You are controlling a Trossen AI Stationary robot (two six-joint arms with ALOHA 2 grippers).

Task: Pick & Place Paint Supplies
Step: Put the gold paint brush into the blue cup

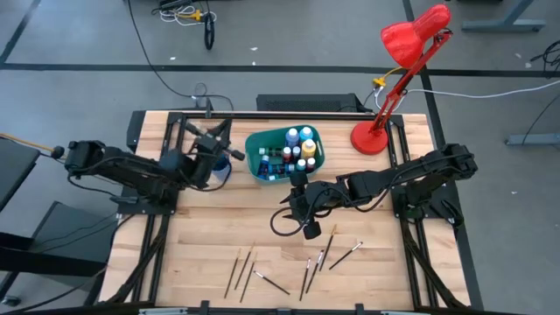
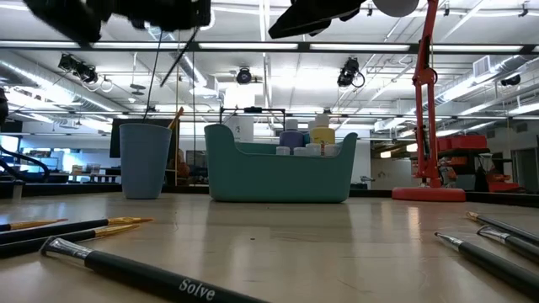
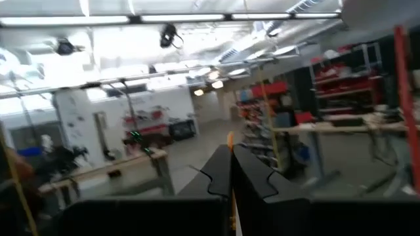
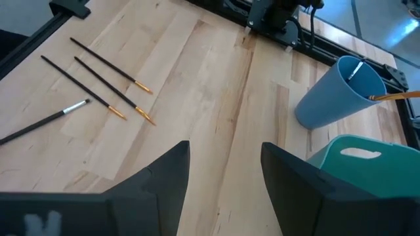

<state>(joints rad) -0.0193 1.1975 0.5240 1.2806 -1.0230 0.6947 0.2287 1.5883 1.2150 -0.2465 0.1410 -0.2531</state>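
Observation:
My left gripper (image 1: 210,138) is raised at the table's far left, just above the small blue cup (image 1: 226,168), shut on a thin brush. The cup (image 4: 335,98) stands on its base with brushes in it. Beside it is the teal bin (image 1: 262,159), which holds several paint bottles (image 1: 297,149). My right gripper (image 4: 226,177) hovers open over the table's middle (image 1: 297,210) with nothing between its fingers. Several dark-handled brushes (image 1: 249,267) lie flat near the front edge (image 4: 98,78). My left gripper pinches a thin brush between its two shut fingers. An orange end (image 3: 230,139) sticks out past the fingertips. In the low view a thin dark shaft (image 2: 178,57) slants down from the gripper, clear of the table and above the cup (image 2: 145,160).
A red desk lamp (image 1: 394,79) stands at the far right corner, its post (image 2: 425,101) rising beside the bin (image 2: 278,172). More brushes (image 1: 324,258) lie to the right of the first group. Bare wood lies between the bin and the brushes.

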